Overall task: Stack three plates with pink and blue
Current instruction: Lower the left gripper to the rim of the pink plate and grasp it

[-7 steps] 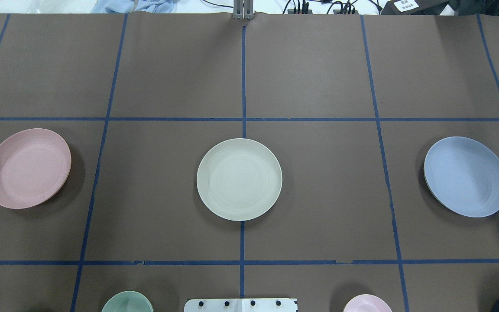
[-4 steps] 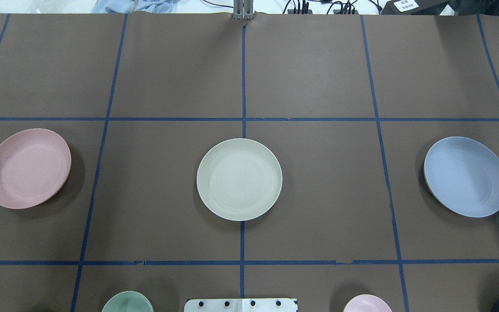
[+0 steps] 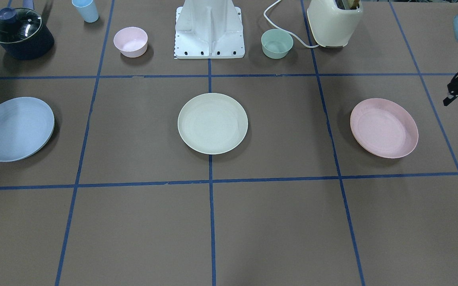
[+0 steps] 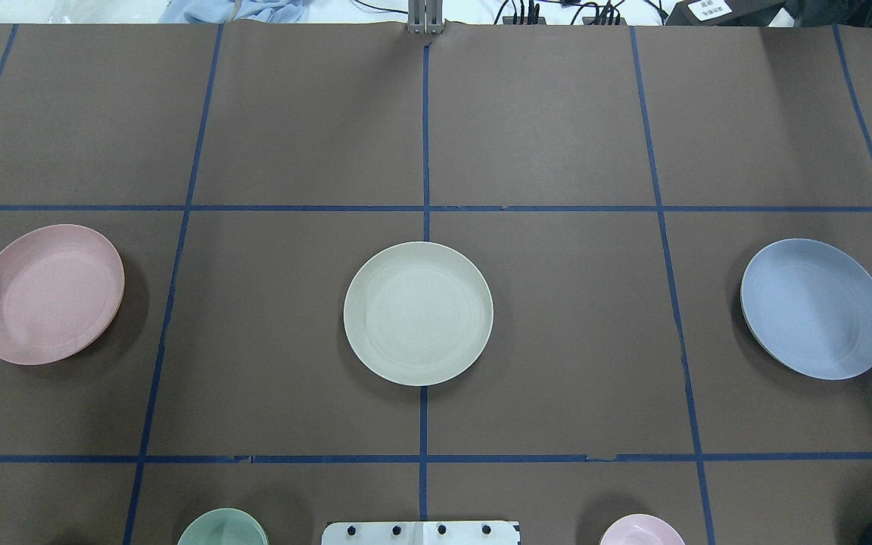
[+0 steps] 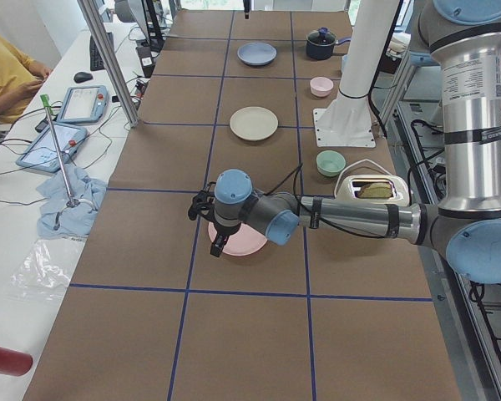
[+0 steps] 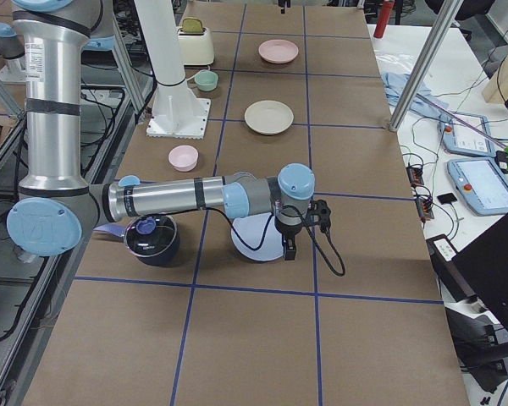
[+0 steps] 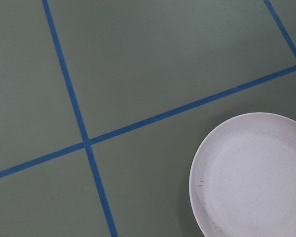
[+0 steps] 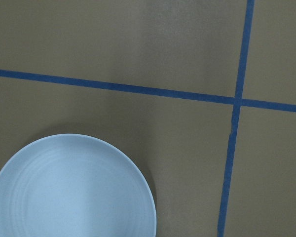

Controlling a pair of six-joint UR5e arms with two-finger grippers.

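Bare brown table [image 4: 557, 136] is stretching wide open across the whole far half. The cream plate [image 4: 418, 313] is sitting dead centre, with broad open lanes running either side toward the pink plate [image 4: 48, 294] and the blue plate [image 4: 814, 308], all well apart. The crowding is coming along the robot's edge: pot [image 3: 21, 33] and cup [image 3: 86, 10] near the blue plate's corner, then pink bowl [image 3: 130, 41], pedestal [image 3: 210, 29], green bowl [image 3: 277, 43] and toaster [image 3: 334, 22]. The left gripper [image 5: 218, 247] is hovering by the pink plate's outer side. The right arm [image 6: 178, 196] is stretching above the pot, its right gripper [image 6: 287, 247] hanging by the blue plate.
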